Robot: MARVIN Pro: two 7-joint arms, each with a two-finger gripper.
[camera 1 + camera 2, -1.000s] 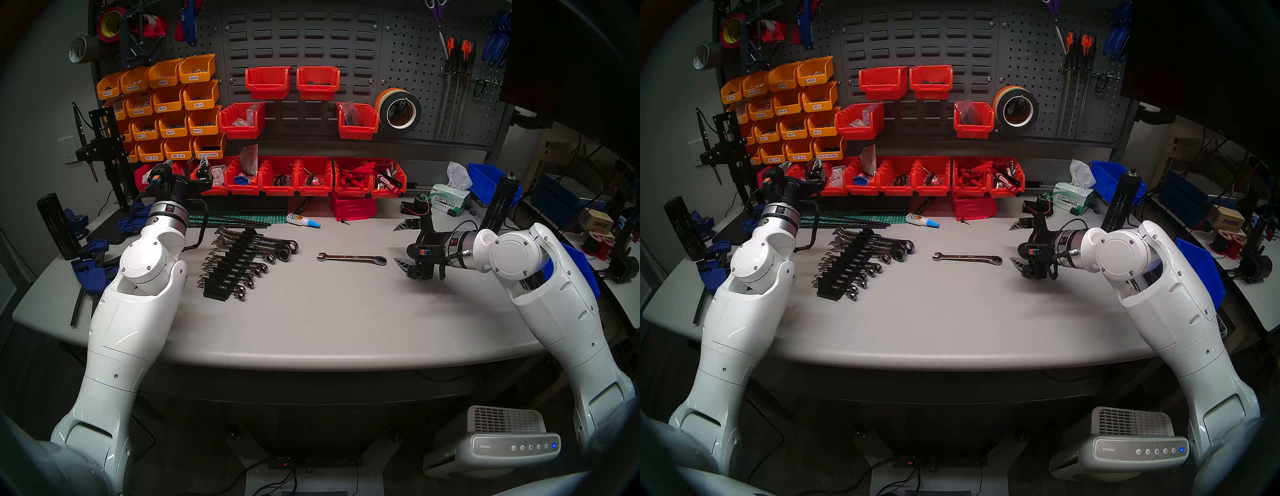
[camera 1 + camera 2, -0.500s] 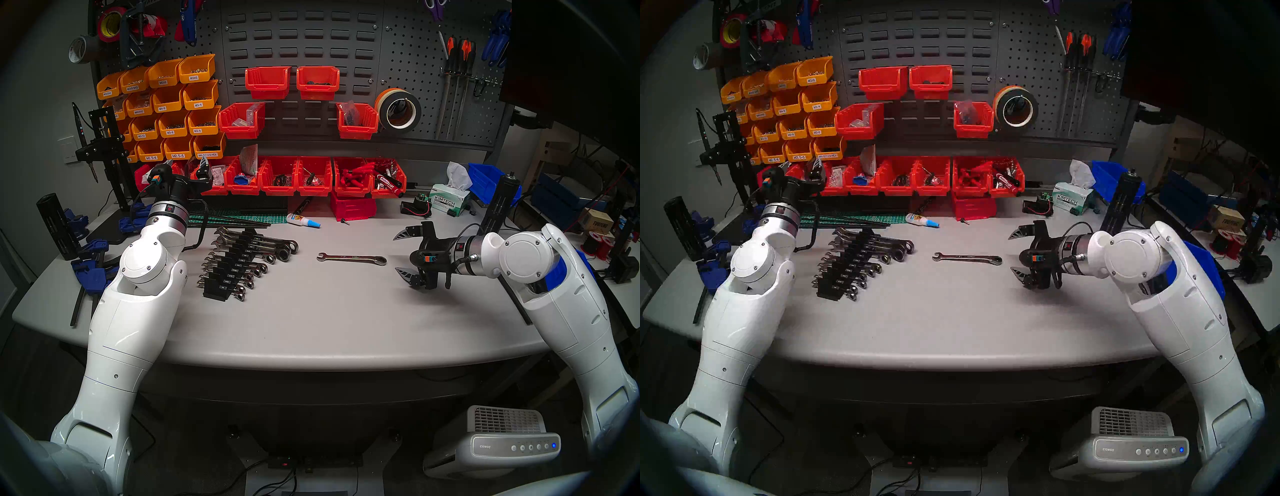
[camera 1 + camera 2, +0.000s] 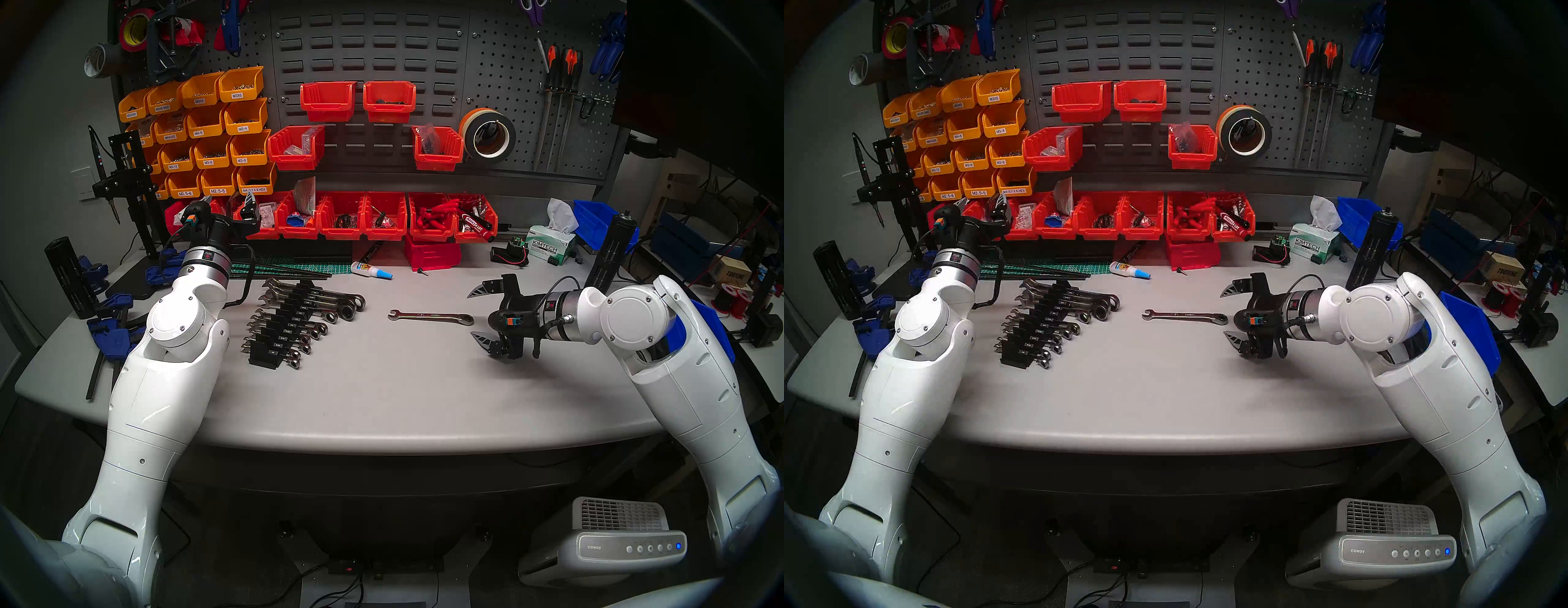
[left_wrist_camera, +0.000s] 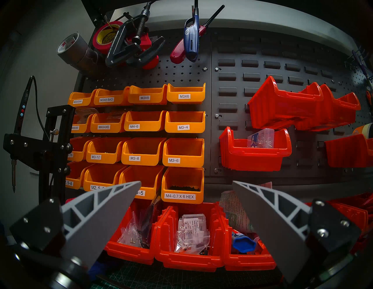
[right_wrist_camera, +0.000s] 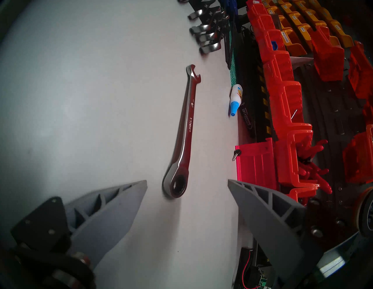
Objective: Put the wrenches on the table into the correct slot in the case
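Observation:
A chrome combination wrench (image 3: 430,316) (image 3: 1185,316) lies flat on the grey table, open jaw to the left and ratchet ring to the right. In the right wrist view the wrench (image 5: 182,133) runs straight ahead, its ring nearest the fingers. My right gripper (image 3: 471,315) (image 3: 1224,314) (image 5: 187,181) hovers open just right of the ring, one finger on each side, holding nothing. The black case (image 3: 288,322) (image 3: 1038,327) stands at centre-left with several wrenches in its slots. My left gripper (image 4: 186,182) is open and empty, raised at the back left and facing the bins.
A glue bottle (image 3: 371,271) and a small screw (image 3: 422,271) lie behind the wrench. Red bins (image 3: 382,216) line the back, with one low red bin (image 3: 432,254) on the table. A tissue box (image 3: 549,246) sits back right and blue clamps (image 3: 110,318) at the left edge.
My right gripper has moved left, up to the wrench's ring end, jaws still wide. The wrench, case and left arm have not moved.

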